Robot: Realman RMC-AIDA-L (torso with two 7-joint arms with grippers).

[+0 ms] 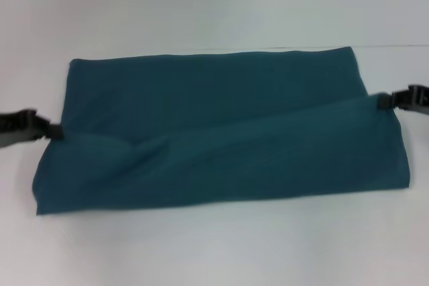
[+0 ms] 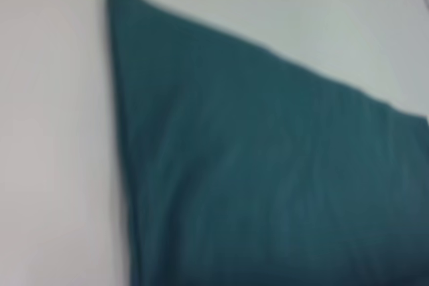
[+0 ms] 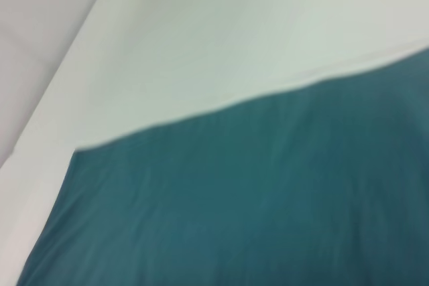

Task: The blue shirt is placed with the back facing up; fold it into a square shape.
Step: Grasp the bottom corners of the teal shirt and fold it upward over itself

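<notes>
A white table (image 1: 214,5) fills the head view from edge to edge, smooth and bare around the cloth, with a faint straight line running across its far right part. The right wrist view shows the same pale surface (image 3: 221,38) meeting a greyer strip along one side, which may be the table's edge or a wall; which of the two cannot be told.

The blue shirt (image 1: 221,132) lies in the middle of the table as a wide, folded band, plain teal side showing, no lettering visible. Its long axis runs from the robot's left to its right, and it is much wider than it is deep. The far edge is straight and lies flat. A nearer layer is doubled over the rest, and its fold line rises slantwise from low on the left to higher on the right, so the near right corner juts out further than the far one. A soft crease dips in the cloth near the left end. The left wrist view shows one corner of the shirt (image 2: 268,165) flat on the table, the right wrist view a long straight edge of it (image 3: 255,199).

The left gripper (image 1: 55,130) is at the shirt's left edge, about midway in depth, its fingers pinched on the cloth. The right gripper (image 1: 383,101) is at the right edge, where the fold line ends, likewise clamped on the fabric.
</notes>
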